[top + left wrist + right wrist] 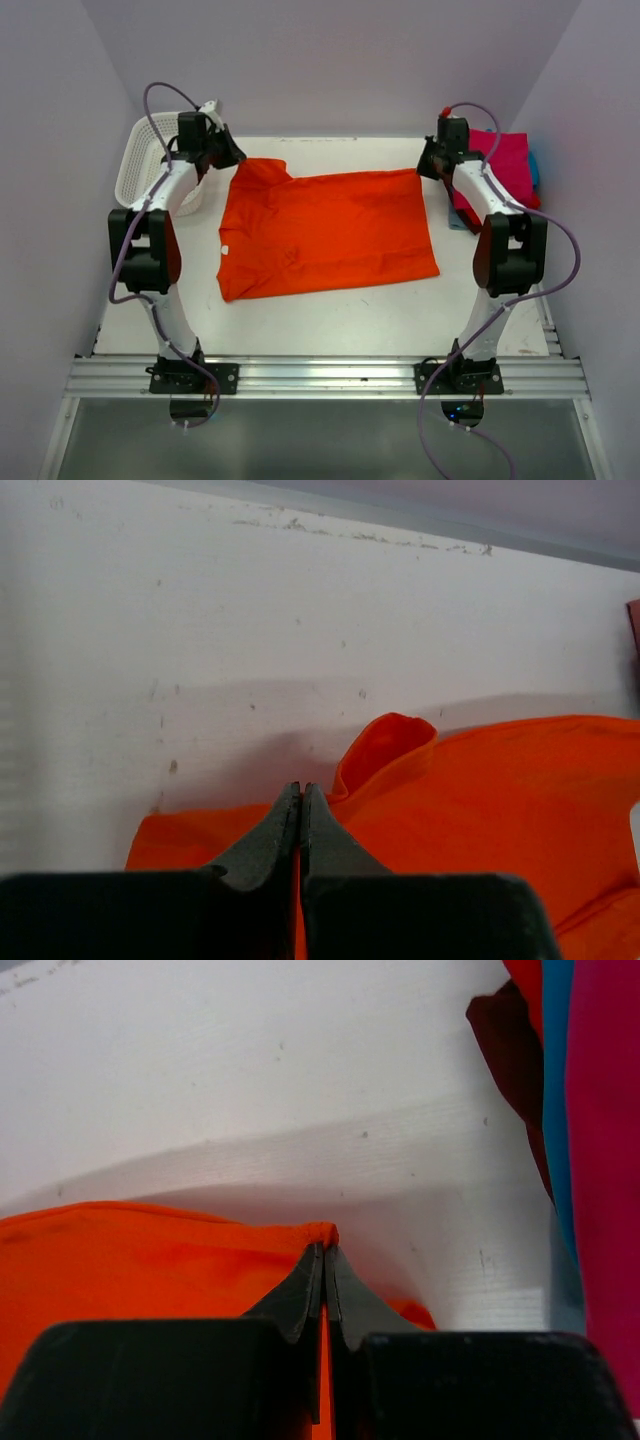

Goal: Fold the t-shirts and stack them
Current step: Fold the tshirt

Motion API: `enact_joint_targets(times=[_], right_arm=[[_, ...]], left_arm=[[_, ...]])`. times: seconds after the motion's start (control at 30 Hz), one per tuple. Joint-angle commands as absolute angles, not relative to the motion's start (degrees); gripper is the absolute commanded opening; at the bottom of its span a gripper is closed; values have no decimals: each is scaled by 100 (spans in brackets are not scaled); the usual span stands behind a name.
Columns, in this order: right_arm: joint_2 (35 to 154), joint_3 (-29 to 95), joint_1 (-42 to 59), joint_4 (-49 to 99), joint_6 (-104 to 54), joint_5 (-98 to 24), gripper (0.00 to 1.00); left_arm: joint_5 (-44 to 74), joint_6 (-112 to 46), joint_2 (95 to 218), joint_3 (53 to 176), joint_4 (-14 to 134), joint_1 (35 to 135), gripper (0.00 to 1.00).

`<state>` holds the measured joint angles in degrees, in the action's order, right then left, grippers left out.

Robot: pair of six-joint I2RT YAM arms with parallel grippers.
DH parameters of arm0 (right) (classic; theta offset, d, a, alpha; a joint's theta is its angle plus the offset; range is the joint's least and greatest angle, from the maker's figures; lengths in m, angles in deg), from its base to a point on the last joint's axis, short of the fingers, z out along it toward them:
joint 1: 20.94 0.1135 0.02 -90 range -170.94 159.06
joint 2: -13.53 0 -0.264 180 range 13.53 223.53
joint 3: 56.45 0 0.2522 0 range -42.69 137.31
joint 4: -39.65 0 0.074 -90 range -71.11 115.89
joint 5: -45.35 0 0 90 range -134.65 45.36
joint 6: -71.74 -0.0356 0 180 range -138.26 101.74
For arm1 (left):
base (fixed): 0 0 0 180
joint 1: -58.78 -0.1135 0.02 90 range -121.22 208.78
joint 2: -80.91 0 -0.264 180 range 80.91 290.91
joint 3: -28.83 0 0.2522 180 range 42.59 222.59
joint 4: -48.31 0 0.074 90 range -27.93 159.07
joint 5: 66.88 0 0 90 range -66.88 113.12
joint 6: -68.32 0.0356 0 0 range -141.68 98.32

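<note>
Aluminium rail (320, 376), scuffed white table (330, 318), orange t-shirt (330, 235), lilac walls (330, 60)

Matt soft cloth on the orange t-shirt (330, 235), white table (330, 315) matt with dark scuffs, basket (140, 160) white plastic lattice, left claw (300, 792) matt black, grainy, front rail (330, 377) ribbed bare metal

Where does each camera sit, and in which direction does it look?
Top external: above and behind, looking down at the table; the left arm and right arm show.
Left wrist: on the left arm, looking along the left gripper, shut on the orange t-shirt.
Right wrist: on the right arm, looking along the right gripper, shut on it.
Shared: all three show that t-shirt.
</note>
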<state>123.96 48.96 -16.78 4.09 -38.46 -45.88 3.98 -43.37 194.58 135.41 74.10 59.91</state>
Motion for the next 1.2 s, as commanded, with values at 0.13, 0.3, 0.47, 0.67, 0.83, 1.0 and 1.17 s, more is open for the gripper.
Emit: enact_joint_targets(times=[0.13,0.3,0.47,0.67,0.83,1.0,1.17], right_arm=[[11725,3827,-1690,137,-3917,-4798,0],[11066,3054,-1681,120,-3961,-4833,0],[10872,2639,-1681,85,-3970,-4895,0],[11082,2463,-1663,112,-3979,-4939,4],[11206,2437,-1611,-47,-3961,-5000,62],[10969,2489,-1514,-293,-4067,-5220,99],[10748,2673,-1479,-153,-4093,-5045,99]], left_arm=[[352,-4303,17699,11743,7745,5940,0],[211,-4391,16723,10668,7789,5957,0],[220,-4461,16239,9745,7965,5975,0],[255,-4620,15914,8848,7657,6027,0],[624,-4638,15431,8671,7990,6063,23],[967,-4646,14587,8935,8719,6063,100],[958,-4769,14164,9023,8467,6071,100]])
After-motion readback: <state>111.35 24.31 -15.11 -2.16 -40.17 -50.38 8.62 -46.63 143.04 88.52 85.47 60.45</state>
